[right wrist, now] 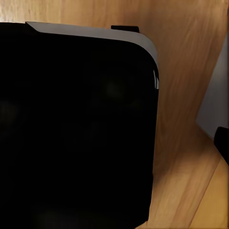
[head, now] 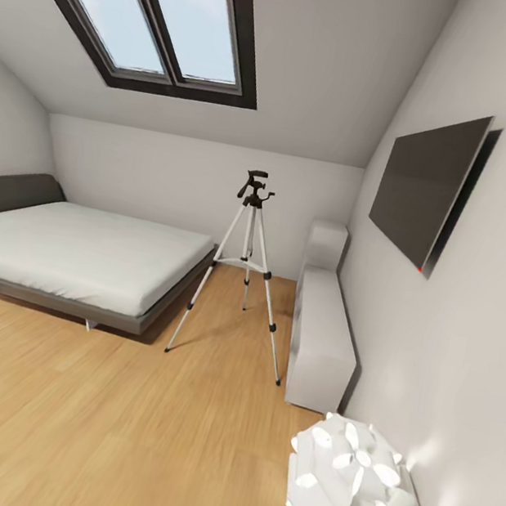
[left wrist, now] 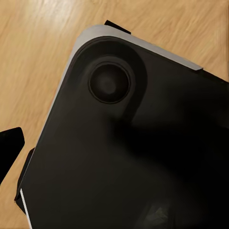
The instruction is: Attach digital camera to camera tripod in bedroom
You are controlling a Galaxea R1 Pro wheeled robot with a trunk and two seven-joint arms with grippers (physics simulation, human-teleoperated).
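I'm facing the tripod (head: pixel 244 268) between the bed (head: pixel 77 259) and the white cabinet (head: pixel 322 332); I should roll in slowly. My grippers' state I cannot tell.

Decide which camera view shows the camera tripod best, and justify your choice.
The head view: the camera tripod stands whole on the wood floor between the bed and the white cabinet. Both wrist views show floor and a dark rounded body instead.

text: none legible | labels/brands: none legible | numbers/signs: none legible | black wall-mounted flat screen (head: pixel 427 189): blank, one small red dot at lower corner, no lettering
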